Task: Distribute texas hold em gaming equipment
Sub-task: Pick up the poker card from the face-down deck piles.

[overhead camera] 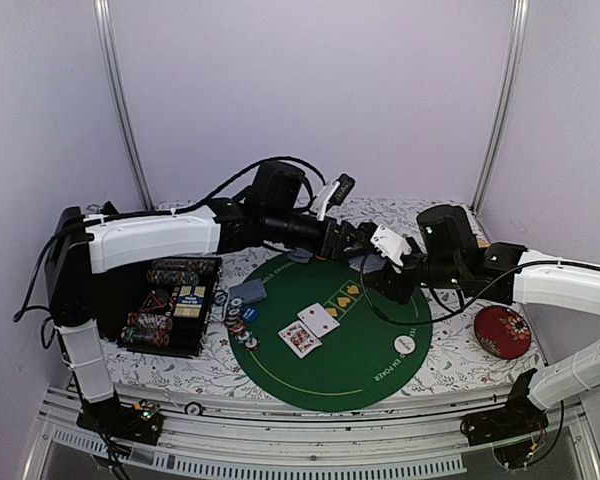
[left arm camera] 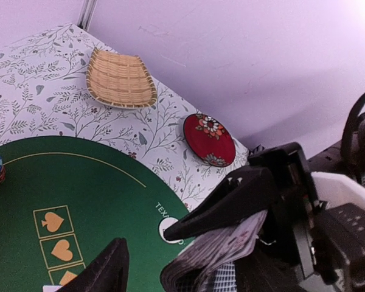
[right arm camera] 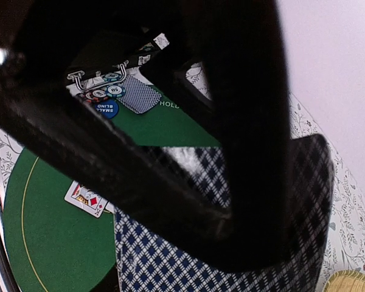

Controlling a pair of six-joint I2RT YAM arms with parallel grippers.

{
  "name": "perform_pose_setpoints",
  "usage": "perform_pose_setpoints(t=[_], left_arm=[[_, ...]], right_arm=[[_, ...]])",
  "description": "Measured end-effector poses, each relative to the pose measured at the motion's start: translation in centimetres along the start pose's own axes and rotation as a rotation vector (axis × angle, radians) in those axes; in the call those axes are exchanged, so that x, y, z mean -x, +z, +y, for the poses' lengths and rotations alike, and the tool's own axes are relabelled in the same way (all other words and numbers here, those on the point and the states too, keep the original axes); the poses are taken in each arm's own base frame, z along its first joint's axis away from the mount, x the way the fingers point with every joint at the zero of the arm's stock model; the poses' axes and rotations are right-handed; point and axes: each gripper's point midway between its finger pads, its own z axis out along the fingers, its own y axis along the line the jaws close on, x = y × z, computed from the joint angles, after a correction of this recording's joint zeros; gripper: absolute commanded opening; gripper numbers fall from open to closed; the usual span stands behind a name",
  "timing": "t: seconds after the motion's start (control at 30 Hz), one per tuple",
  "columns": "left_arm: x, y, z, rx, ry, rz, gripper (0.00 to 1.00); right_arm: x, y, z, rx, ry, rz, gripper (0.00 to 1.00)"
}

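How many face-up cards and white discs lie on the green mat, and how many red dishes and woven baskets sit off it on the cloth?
Face-up cards: 2
White disc: 1
Red dish: 1
Woven basket: 1
Total: 5

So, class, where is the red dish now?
In the top view, the red dish lies at the right, just beyond the green mat's right edge.

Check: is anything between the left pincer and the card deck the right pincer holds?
Nothing visible. The card deck, clamped in the right pincer, sits beside a finger of the left pincer, over the green mat.
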Motion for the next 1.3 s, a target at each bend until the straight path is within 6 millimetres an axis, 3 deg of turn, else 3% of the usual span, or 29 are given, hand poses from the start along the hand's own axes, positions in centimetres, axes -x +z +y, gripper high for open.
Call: perform_pose_setpoints(t=[0.17, 0.47, 1.0, 1.3], left_arm=[[-0.4, -0.3, 1.0, 0.075, 0.022, 0.012, 0.35], [0.2, -1.6, 0.4, 0.121, 0.073, -0.008, 0.00], [0.8, -3.9, 0.1, 0.161, 0.131, -0.034, 0.00], [1.6, -7.0, -1.6, 0.131, 0.170, -0.072, 0.00]], right_arm=[[0.0, 0.0, -0.1, -0.006, 0.003, 0.002, 0.44], [0.0, 0.0, -0.2, -0.013, 0.003, 0.002, 0.44], [0.0, -0.1, -0.2, -0.014, -0.001, 0.001, 0.44], [0.0, -0.1, -0.2, -0.014, -0.001, 0.000, 0.44]])
